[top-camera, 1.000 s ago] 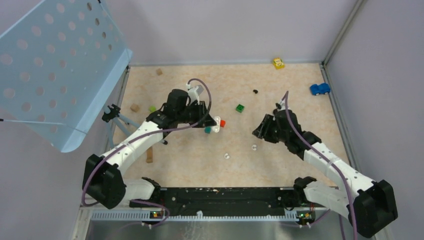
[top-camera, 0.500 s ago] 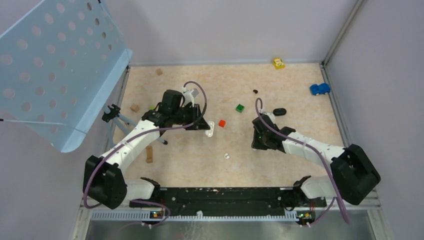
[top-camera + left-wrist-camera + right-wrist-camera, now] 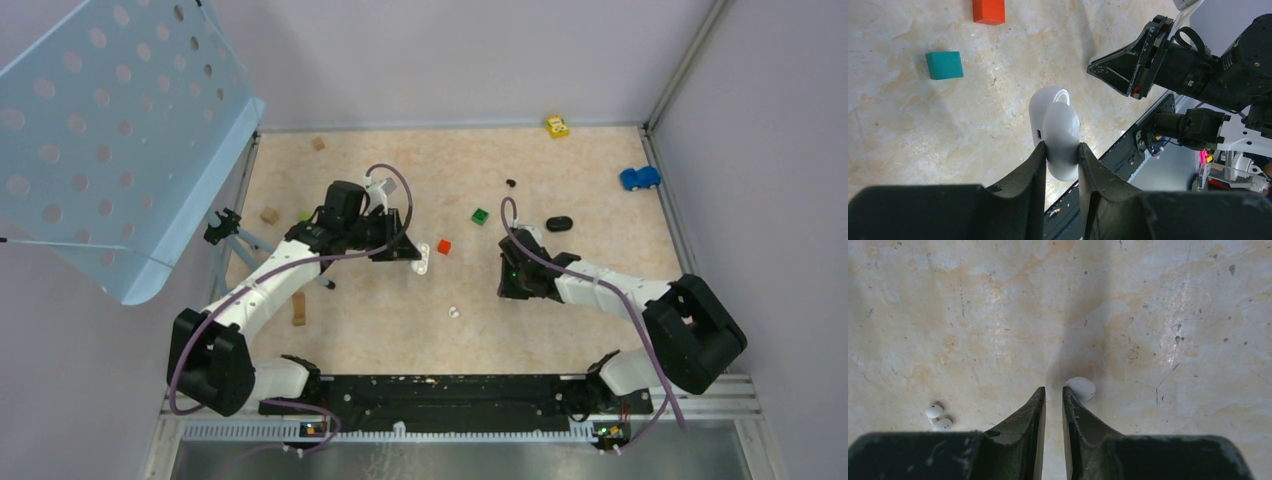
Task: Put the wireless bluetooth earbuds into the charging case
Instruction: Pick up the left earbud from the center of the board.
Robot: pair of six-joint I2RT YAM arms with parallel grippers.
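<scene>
- The pale blue perforated metal panel (image 3: 120, 130) leans well to the left of the case and beyond it.
- The beige marbled table (image 3: 380, 330) carries everything else I see.
- My left gripper (image 3: 1061, 146) is clamped on the glossy white oval charging case (image 3: 1060, 125). The case is held off the table with its lid swung open.
- My right gripper (image 3: 1053, 390) is down at the table, well to the right of the case. Its fingers are drawn nearly together, with only a thin, empty slit between them.
- A blue toy car (image 3: 640, 178) sits far right of the case, by the wall.
- A small red cube (image 3: 444, 246) lies just right of the case, and a green cube (image 3: 480, 215) lies a little beyond that.
- In the left wrist view a teal cube (image 3: 944, 65) lies on the table near the case.
- One tiny glossy white earbud (image 3: 1080, 388) lies on the table just outside the right gripper's fingertip, not between the fingers.
- A second white earbud (image 3: 454, 312) lies on the table near the case, towards the arm bases.
- A tiny black earbud (image 3: 511, 183) lies well beyond the case, to its right.
</scene>
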